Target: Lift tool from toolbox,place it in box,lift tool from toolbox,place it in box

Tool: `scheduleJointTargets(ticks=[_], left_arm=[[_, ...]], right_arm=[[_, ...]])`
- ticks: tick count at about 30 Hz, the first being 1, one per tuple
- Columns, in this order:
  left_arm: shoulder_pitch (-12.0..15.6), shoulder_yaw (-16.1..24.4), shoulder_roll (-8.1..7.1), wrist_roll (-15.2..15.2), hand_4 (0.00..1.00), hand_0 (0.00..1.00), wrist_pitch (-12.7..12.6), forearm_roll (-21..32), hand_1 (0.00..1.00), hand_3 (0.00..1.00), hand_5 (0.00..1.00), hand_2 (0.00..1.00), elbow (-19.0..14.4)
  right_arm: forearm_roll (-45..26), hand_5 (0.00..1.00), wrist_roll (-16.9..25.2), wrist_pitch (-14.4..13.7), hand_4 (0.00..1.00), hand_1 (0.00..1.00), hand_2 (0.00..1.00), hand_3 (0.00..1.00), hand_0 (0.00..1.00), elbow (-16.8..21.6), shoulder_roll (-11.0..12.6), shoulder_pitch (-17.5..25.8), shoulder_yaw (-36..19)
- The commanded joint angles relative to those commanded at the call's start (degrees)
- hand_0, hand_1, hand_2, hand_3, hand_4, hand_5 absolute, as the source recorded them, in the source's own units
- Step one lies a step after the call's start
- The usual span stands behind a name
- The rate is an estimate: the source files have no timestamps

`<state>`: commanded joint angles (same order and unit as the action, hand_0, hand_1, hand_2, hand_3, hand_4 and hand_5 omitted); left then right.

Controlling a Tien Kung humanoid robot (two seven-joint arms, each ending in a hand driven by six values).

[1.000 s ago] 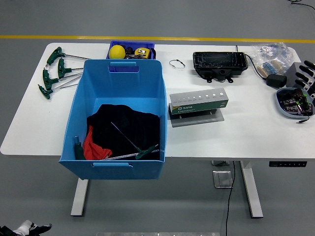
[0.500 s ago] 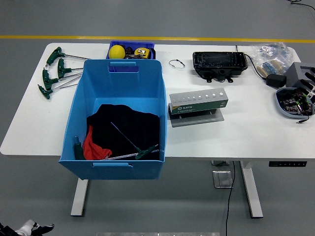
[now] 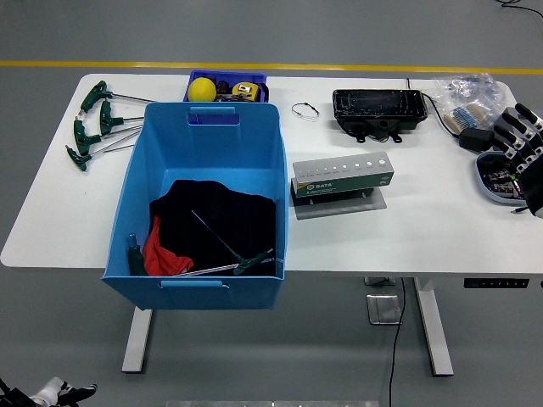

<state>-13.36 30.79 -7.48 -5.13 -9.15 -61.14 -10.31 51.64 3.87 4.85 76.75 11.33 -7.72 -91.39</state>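
From the head view I see my right hand [image 3: 523, 153] at the far right edge of the white table [image 3: 424, 229], fingers spread and holding nothing, hovering over the small grey-blue tray [image 3: 490, 182] of mixed parts. My left hand is not over the table at all — only a bit of black and white shows at the bottom left corner, too little to tell anything about its fingers.

The large blue box [image 3: 200, 208] sits at the table's near left, hanging a little over the near edge. Inside it lie a black cloth [image 3: 222, 216], a red cloth [image 3: 161, 253], and T-handle hex keys with green grips [image 3: 246, 263], one long shaft slanting across the black cloth. These lie well apart from my right hand, most of the table between them.

More green-handled hex keys [image 3: 92, 123] lie loose on the table to the left of the box, at the far left corner — farther still from the hand. Behind the box is a small blue bin [image 3: 254, 79] with a yellow ball [image 3: 202, 89] and a yellow tape measure [image 3: 244, 89] in it.

In the middle stands a grey and green tool holder [image 3: 342, 178] on its plate, just right of the box. A black case [image 3: 378, 108] lies beyond it, and a bag of small parts [image 3: 465, 95] is at the far right corner, near my hand.
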Motion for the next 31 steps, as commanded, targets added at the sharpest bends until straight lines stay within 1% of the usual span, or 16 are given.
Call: scheduleJointTargets(ticks=[5, 10, 20, 21, 26, 27, 31], left_arm=[[-0.1, 0.0, 0.04, 0.1, 0.678, 0.633, 0.0, 0.3, 0.617, 0.639, 0.683, 0.658, 0.0], [-0.2, -1.3, -0.02, 0.3, 0.677, 0.634, -0.1, 1.8, 0.617, 0.639, 0.682, 0.658, 0.0], [-0.3, -1.3, 0.0, 0.3, 0.678, 0.633, -0.1, 2.0, 0.617, 0.639, 0.684, 0.657, 0.0], [-0.3, -1.4, -0.01, 0.3, 0.678, 0.633, -0.1, 2.1, 0.617, 0.64, 0.683, 0.657, 0.0], [-0.4, -1.6, -0.06, 0.3, 0.678, 0.633, -0.1, 2.2, 0.617, 0.64, 0.683, 0.657, 0.0], [-0.4, -1.6, -0.07, 0.3, 0.678, 0.633, 0.0, 2.3, 0.616, 0.64, 0.684, 0.658, 0.0], [-0.4, -1.6, -0.08, 0.3, 0.678, 0.633, -0.1, 2.4, 0.616, 0.64, 0.684, 0.658, 0.0]], right_arm=[[0.6, 0.966, -0.1, -0.2, 0.998, 0.771, 0.813, 0.855, 0.826, -0.2, -0.4, -0.5, 0.7], [1.7, 0.954, -0.2, -0.4, 0.998, 0.756, 0.809, 0.85, 0.817, -0.3, -0.7, -0.9, 1.1], [2.1, 0.948, -0.2, -0.7, 0.998, 0.746, 0.802, 0.845, 0.806, -0.2, -1.0, -1.2, 1.4], [2.1, 0.937, -0.1, -0.8, 0.998, 0.725, 0.794, 0.836, 0.788, -0.2, -1.1, -1.2, 1.4], [1.8, 0.937, 0.2, -1.8, 0.998, 0.725, 0.794, 0.836, 0.788, -0.1, -1.3, -1.3, 1.6], [1.7, 0.923, 0.4, -2.2, 0.998, 0.701, 0.783, 0.832, 0.768, -0.1, -1.3, -1.4, 1.7], [1.5, 0.923, 0.6, -2.5, 0.998, 0.701, 0.783, 0.832, 0.768, -0.1, -1.4, -1.5, 1.8]])
